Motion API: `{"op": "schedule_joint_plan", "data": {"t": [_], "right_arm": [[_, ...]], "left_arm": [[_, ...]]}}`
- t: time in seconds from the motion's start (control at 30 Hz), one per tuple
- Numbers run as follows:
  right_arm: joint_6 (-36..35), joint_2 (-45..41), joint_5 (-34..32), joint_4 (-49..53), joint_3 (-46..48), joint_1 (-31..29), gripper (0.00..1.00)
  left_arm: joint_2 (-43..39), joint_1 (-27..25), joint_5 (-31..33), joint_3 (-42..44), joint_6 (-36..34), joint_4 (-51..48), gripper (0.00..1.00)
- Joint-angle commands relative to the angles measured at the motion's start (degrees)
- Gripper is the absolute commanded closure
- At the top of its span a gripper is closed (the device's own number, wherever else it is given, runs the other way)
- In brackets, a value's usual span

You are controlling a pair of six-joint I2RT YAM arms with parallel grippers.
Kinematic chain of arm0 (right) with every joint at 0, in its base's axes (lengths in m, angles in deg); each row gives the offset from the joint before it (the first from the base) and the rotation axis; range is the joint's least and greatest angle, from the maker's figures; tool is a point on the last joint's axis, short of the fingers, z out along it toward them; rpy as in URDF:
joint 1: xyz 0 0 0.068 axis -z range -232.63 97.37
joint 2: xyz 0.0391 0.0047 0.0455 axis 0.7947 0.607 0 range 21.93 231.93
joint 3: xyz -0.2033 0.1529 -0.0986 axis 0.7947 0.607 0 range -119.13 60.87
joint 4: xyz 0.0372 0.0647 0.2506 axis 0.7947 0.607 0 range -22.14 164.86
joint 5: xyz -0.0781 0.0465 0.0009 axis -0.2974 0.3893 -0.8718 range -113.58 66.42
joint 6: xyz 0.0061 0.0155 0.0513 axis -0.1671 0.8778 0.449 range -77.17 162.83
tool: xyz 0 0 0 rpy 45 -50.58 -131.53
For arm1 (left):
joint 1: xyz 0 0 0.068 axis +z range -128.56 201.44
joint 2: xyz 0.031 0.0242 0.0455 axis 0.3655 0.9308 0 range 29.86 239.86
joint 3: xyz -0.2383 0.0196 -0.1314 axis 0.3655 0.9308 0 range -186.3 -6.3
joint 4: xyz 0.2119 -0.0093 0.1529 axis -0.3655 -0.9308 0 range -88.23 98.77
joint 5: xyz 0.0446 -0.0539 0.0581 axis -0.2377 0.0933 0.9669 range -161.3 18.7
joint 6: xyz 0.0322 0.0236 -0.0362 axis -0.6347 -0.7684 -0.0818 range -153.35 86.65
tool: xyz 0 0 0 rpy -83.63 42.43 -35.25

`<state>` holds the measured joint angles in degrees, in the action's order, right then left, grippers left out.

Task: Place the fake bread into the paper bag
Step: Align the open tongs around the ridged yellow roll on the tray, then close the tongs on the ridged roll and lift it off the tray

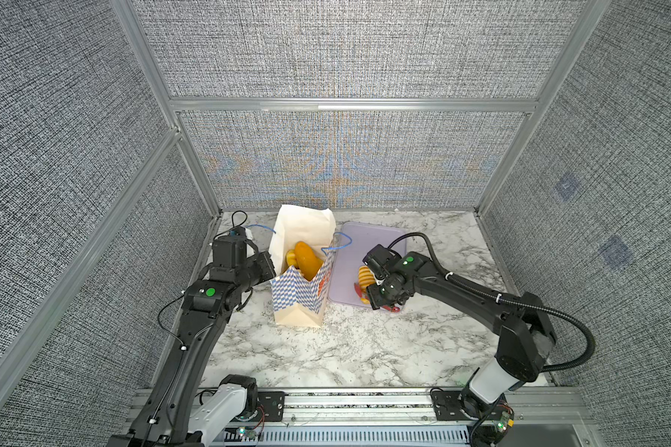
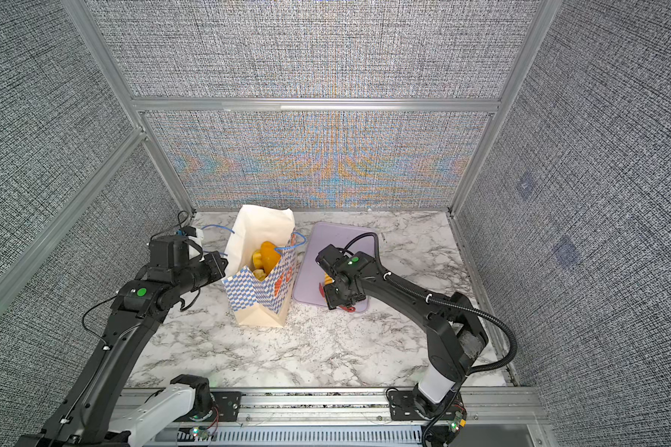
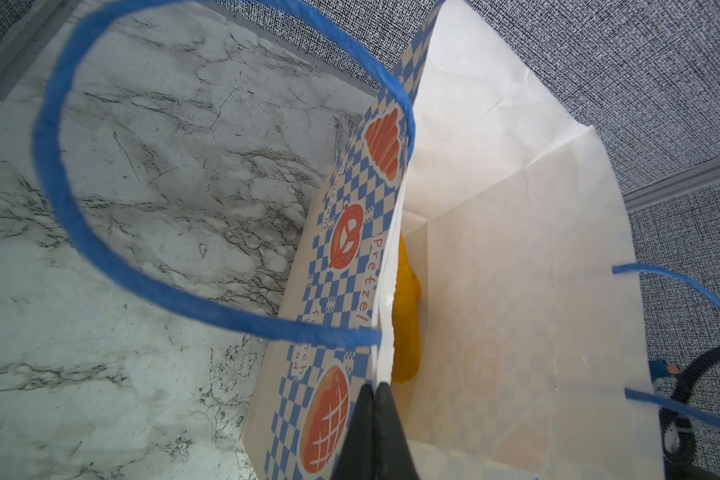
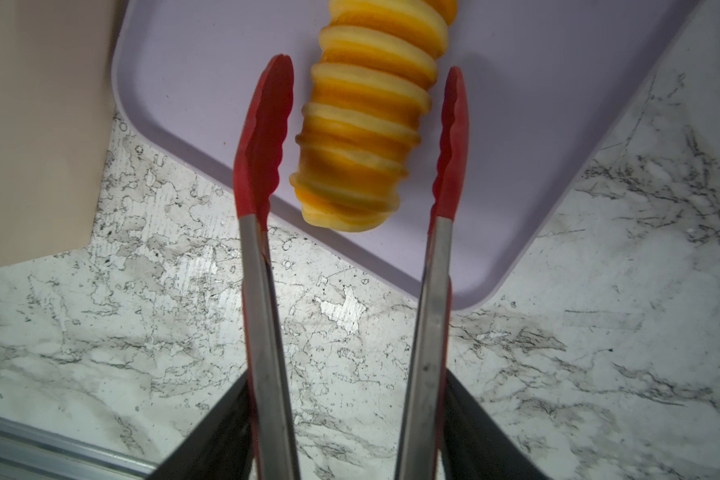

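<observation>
One ribbed roll [image 4: 366,124] lies on the lavender tray [image 4: 558,104], between the spread tips of one pair of red tongs [image 4: 262,137], which our right pincer [image 4: 346,378] clasps half-closed. We see two more pieces, a long loaf [image 1: 307,260] and a yellow piece [image 1: 290,256], inside the paper bag [image 1: 299,298] on the desk [image 1: 365,348]. Our left pincer [image 3: 375,415] is pinched tight on its rim.

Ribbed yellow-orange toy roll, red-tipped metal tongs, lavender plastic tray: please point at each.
Ribbed yellow-orange toy roll [image 4: 366,124], right wrist view, middle ribs.
Red-tipped metal tongs [image 4: 262,137], right wrist view, one red tip.
Lavender plastic tray [image 4: 558,124], right wrist view, bare floor.
</observation>
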<state>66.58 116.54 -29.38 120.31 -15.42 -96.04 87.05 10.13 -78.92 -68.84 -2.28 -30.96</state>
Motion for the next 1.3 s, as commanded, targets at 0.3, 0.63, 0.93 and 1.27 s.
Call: {"op": "schedule_joint_plan", "data": {"t": [0.3, 0.63, 0.93, 1.27], "right_arm": [[0.50, 0.24, -2.74, 0.82, -0.44, -0.11, 0.45], [0.41, -0.63, -3.77, 1.32, -0.69, 0.07, 0.52], [-0.10, -3.97, -3.67, 1.97, -1.71, 1.06, 0.55], [-1.50, -8.49, -2.84, 3.36, -3.51, 4.00, 0.56]], "left_arm": [[0.51, 0.03, -0.11, -0.47, -0.66, -0.18, 1.00], [0.45, 0.00, 0.10, -0.74, -0.67, -0.44, 1.00], [0.13, 0.04, 0.20, -0.74, -0.64, -0.53, 1.00], [-0.50, 0.03, 0.36, -0.65, -0.75, -0.92, 1.00]]}}
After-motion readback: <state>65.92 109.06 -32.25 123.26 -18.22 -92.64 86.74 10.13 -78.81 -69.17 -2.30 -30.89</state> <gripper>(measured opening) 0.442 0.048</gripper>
